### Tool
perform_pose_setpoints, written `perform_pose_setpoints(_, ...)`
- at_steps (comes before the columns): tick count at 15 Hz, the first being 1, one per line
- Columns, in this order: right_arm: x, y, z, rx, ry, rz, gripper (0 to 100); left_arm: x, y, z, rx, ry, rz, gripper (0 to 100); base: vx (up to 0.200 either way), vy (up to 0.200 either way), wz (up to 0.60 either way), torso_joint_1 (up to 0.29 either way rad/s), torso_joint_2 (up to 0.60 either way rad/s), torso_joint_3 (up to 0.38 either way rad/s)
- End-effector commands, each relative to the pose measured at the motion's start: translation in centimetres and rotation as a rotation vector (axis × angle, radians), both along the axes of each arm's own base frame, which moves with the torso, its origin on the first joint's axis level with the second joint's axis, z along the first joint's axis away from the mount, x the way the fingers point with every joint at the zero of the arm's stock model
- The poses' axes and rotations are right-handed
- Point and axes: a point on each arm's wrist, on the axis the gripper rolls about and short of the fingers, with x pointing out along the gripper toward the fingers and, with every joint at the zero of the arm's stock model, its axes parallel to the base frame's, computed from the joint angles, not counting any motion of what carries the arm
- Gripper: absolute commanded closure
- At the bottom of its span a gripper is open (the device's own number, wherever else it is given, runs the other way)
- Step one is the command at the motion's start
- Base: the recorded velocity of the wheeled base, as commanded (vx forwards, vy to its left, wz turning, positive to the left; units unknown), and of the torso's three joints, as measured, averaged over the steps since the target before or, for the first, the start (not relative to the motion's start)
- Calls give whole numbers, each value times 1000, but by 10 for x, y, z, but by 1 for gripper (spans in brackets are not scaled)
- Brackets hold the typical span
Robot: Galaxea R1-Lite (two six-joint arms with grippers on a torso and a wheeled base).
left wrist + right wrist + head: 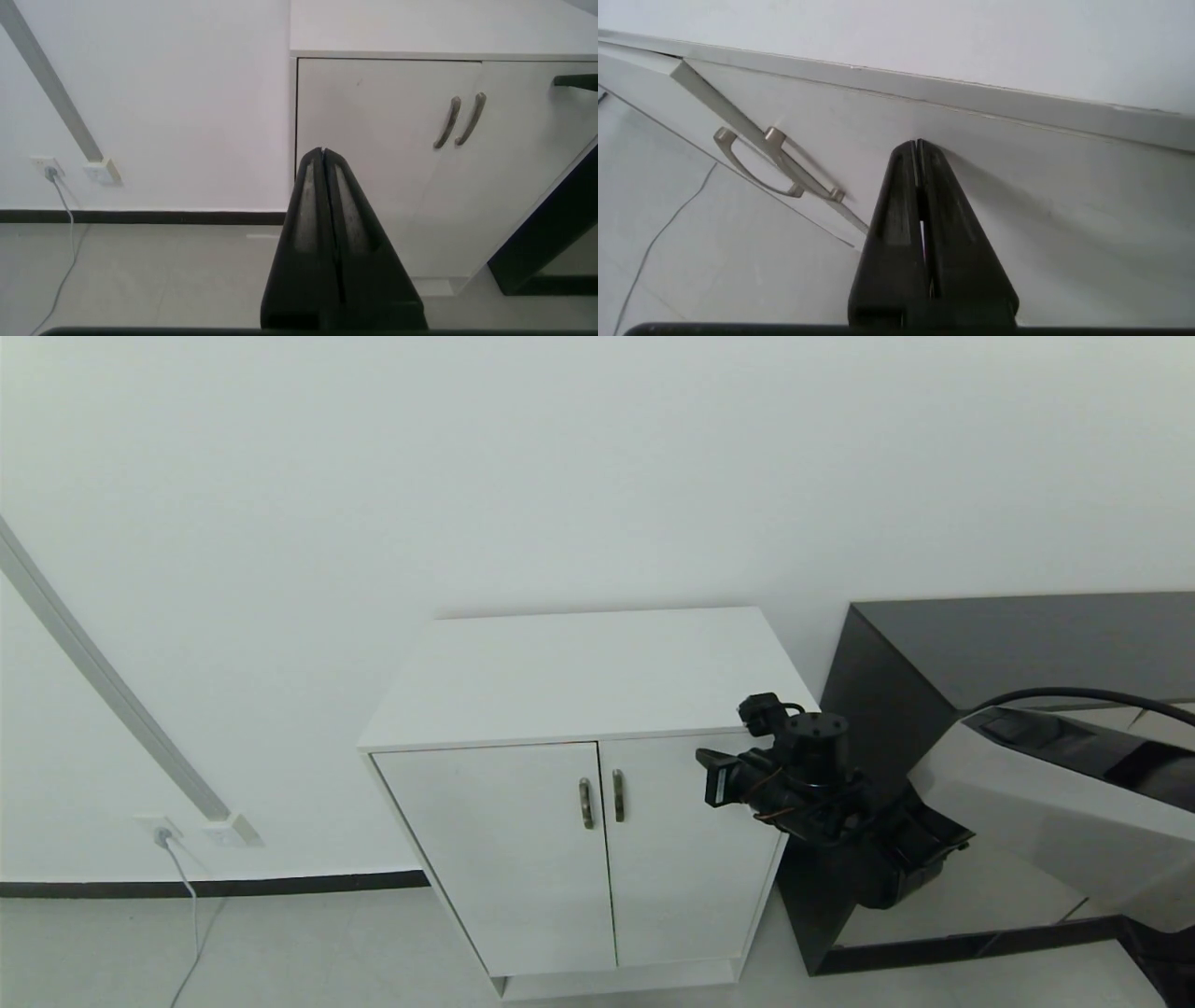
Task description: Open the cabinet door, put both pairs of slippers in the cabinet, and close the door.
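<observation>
White cabinet (579, 677) against wall (560, 476), right door shut, left door slightly ajar, two slim upright metal handles (602, 800) side by side at centre seam. Right claw (717, 777) clenched, empty, close before right door (686, 887); handles lie toward its left, right-door handle (618, 795) nearer. Left claw (322, 154) clenched, empty, farther back, aimed at cabinet's left edge.

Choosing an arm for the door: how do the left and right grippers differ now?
Distance: the right gripper is close up to the cabinet; the left gripper is farther back. Aim: the right gripper faces the right door; the left gripper faces the left door near its outer edge. Both are shut and empty.
</observation>
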Motion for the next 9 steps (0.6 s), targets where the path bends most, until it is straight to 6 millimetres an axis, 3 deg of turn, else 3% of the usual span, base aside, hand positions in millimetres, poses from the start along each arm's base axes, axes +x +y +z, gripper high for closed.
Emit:
perform_pose_setpoints(1,3,2,-1,2,-5,-1,100,0,0,0,0,1,0,100,0,0,0,0,0,0)
perform_pose_setpoints(5,0,0,2,-1,0,-1,100,0,0,0,0,1,0,100,0,0,0,0,0,0)
perform_pose_setpoints(9,-41,-15,21,2,-15,1,100,0,0,0,0,1,0,100,0,0,0,0,0,0)
